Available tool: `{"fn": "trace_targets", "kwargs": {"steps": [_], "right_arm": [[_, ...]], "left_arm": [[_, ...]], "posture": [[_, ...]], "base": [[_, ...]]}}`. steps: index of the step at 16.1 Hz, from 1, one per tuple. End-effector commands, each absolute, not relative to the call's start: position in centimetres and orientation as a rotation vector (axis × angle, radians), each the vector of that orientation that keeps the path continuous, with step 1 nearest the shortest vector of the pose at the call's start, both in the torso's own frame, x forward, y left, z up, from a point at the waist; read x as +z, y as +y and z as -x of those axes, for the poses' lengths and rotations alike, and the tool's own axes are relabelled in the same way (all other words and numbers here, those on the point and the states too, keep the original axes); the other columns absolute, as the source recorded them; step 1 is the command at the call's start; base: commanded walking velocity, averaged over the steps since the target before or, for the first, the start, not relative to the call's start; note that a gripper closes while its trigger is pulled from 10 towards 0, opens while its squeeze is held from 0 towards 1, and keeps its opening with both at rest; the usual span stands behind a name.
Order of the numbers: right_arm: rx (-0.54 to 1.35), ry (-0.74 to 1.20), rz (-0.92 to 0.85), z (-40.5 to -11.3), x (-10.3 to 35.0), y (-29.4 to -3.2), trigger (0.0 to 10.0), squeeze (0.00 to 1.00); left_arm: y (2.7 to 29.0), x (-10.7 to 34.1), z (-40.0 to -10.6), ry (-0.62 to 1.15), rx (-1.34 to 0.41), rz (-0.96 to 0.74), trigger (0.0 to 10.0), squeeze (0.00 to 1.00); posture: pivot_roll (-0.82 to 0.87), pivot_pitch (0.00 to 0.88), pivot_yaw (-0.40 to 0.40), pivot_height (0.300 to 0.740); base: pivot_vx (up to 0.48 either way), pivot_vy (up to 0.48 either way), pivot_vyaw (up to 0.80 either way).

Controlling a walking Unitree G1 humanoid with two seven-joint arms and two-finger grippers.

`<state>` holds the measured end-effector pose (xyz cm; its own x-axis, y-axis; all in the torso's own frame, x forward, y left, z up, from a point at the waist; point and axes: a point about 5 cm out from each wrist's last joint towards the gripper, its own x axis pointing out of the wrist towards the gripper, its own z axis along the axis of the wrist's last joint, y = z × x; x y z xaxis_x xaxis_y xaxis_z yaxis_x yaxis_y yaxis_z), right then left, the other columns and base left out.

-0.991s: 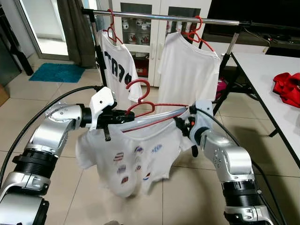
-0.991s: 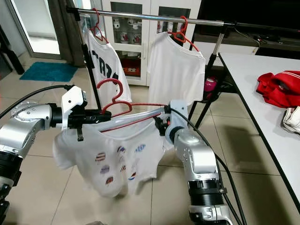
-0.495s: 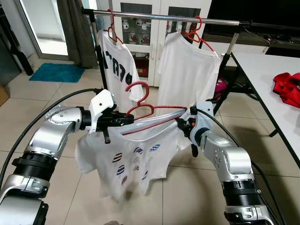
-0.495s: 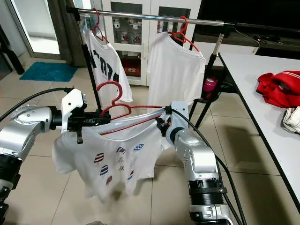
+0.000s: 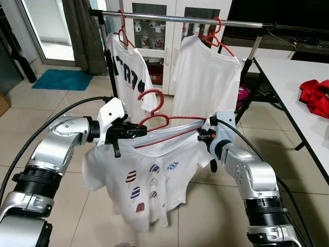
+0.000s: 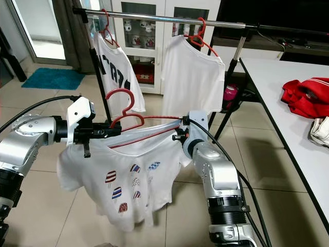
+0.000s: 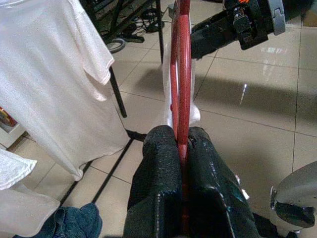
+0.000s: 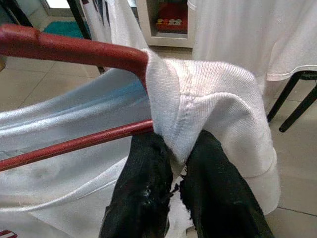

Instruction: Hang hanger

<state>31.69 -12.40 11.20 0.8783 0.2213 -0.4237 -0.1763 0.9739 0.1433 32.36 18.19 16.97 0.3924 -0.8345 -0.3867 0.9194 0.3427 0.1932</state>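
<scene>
Black fingers of your left gripper (image 7: 182, 148) pinch the red hanger (image 5: 164, 119) at one end; your right gripper (image 8: 179, 163) is clamped on its far end through the white shirt (image 5: 149, 170). Stiff, light frame, limp cloth: judge the ends the best hold. It hangs below the rail (image 5: 205, 21), hook free. Wrist views show each grip; head views show the rail.

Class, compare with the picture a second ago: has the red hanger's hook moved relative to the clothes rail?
No, hardly. The red hanger's hook is about as far from the clothes rail as before; it hangs well below it.
</scene>
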Motion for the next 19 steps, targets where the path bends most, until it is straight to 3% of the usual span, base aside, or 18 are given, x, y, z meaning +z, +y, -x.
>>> {"fn": "trace_targets", "kwargs": {"steps": [1, 9, 19], "right_arm": [[0.203, 0.433, -0.096, -31.9, 11.5, -12.7, 0.0, 0.0], [0.208, 0.402, -0.089, -31.1, 12.1, -13.5, 0.0, 0.0], [0.293, 0.371, -0.096, -30.7, 13.1, -11.7, 0.0, 0.0]], "left_arm": [[18.2, 17.7, -32.3, 0.206, -1.153, -0.425, 0.0, 0.0], [19.5, 16.2, -33.0, 0.267, -1.019, -0.536, 0.0, 0.0], [17.3, 14.5, -32.5, 0.301, -1.119, -0.54, 0.0, 0.0]], "posture": [[-0.13, 0.0, -0.012, 0.74], [-0.13, 0.0, -0.014, 0.74], [-0.14, 0.0, -0.007, 0.74]], "base": [[0.0, 0.0, 0.0], [0.0, 0.0, 0.0], [0.0, 0.0, 0.0]]}}
